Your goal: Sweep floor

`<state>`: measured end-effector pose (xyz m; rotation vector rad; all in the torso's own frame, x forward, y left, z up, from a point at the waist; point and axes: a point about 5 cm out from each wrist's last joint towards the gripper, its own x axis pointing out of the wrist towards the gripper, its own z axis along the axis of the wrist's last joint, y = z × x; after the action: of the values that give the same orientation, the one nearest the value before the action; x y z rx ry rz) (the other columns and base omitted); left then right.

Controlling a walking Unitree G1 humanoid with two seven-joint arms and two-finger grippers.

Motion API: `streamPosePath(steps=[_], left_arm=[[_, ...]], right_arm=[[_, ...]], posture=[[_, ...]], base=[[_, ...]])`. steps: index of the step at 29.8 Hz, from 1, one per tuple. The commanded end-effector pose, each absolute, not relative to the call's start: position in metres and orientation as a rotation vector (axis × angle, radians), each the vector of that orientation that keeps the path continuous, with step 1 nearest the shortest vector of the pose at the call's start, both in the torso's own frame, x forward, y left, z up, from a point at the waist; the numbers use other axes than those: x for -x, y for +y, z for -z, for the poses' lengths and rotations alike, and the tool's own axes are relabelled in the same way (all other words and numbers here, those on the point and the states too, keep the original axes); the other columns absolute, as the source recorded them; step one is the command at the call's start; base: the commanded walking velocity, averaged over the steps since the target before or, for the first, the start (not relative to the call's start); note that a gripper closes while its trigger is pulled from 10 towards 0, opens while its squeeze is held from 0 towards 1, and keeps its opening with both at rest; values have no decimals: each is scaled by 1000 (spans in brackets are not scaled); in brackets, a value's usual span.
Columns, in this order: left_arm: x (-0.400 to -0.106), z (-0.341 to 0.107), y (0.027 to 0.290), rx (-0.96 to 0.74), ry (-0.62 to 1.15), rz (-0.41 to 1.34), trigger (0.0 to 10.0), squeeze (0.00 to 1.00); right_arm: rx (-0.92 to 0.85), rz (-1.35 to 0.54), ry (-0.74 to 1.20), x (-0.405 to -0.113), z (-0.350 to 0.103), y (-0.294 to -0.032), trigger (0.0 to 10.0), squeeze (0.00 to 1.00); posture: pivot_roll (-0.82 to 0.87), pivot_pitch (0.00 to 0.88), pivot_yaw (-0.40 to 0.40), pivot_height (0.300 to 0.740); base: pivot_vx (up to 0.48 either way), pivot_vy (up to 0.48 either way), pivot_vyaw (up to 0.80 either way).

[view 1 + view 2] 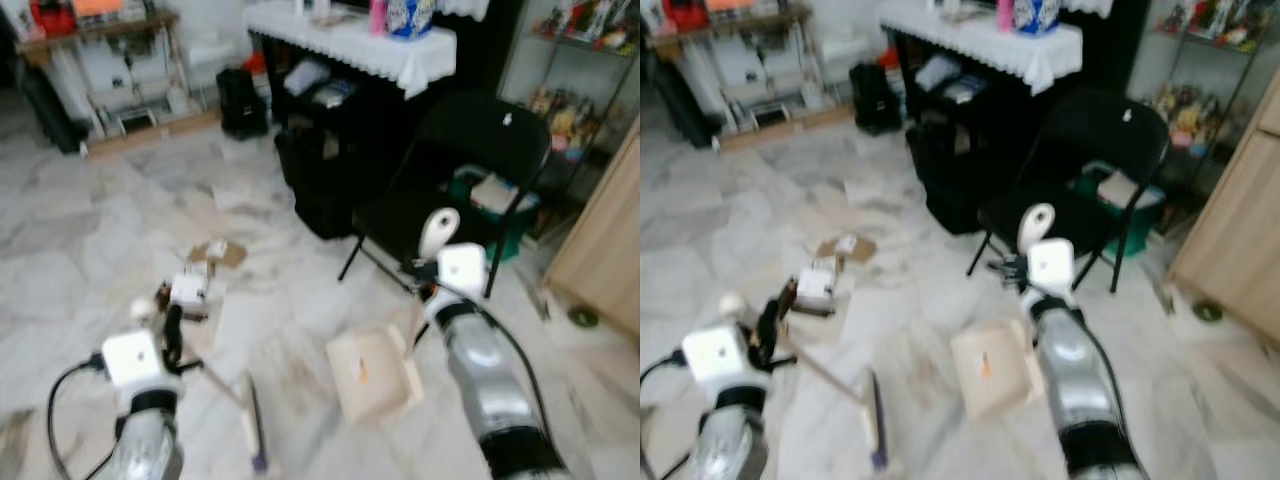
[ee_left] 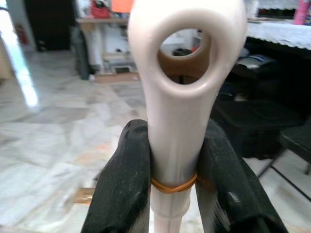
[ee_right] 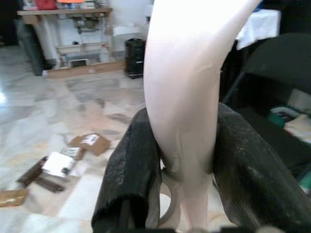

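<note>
The left hand (image 2: 172,194) pinches the broom handle (image 2: 180,111), the right hand (image 3: 187,170) pinches the dustpan handle (image 3: 187,97). The dustpan (image 1: 372,375) rests on the floor (image 1: 90,260), nearly empty; litter (image 1: 215,252) (cardboard scraps, mostly) lies unswept ahead, so sweeping seems barely begun.

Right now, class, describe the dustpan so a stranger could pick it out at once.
Start at the black folding chair on the marble floor. In front of it, beside the right arm, lies the dustpan, a pale cream tray with an orange mark inside. Unlike the small cardboard scraps farther left, it is large and has a raised rim.
</note>
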<state>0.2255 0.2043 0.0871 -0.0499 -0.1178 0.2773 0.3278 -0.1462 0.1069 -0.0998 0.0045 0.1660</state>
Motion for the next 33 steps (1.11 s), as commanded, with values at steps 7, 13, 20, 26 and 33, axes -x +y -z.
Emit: streamPosePath(steps=[7,13,20,26,33], left_arm=[[-227,-95,207,22,-161,-297,10000,0],[-227,-96,210,19,-165,-310,10000,0],[-226,-95,212,18,-159,-318,10000,0],[-227,-91,211,-5,-141,-291,10000,0],[-231,-92,215,-132,-125,-221,10000,0]], right_arm=[[80,-179,-63,-334,-121,-142,10000,0],[64,-170,-57,-334,-119,-140,10000,0],[45,-169,-54,-336,-119,-139,10000,0],[34,-179,-50,-339,-119,-139,10000,0],[47,-179,-37,-341,-116,-141,10000,0]], posture=[[-260,0,77,740],[-260,0,86,740],[-256,0,86,740],[-262,0,76,740],[-253,0,72,740]], base=[[0,0,800],[0,0,800],[0,0,682],[0,0,74],[0,0,0]])
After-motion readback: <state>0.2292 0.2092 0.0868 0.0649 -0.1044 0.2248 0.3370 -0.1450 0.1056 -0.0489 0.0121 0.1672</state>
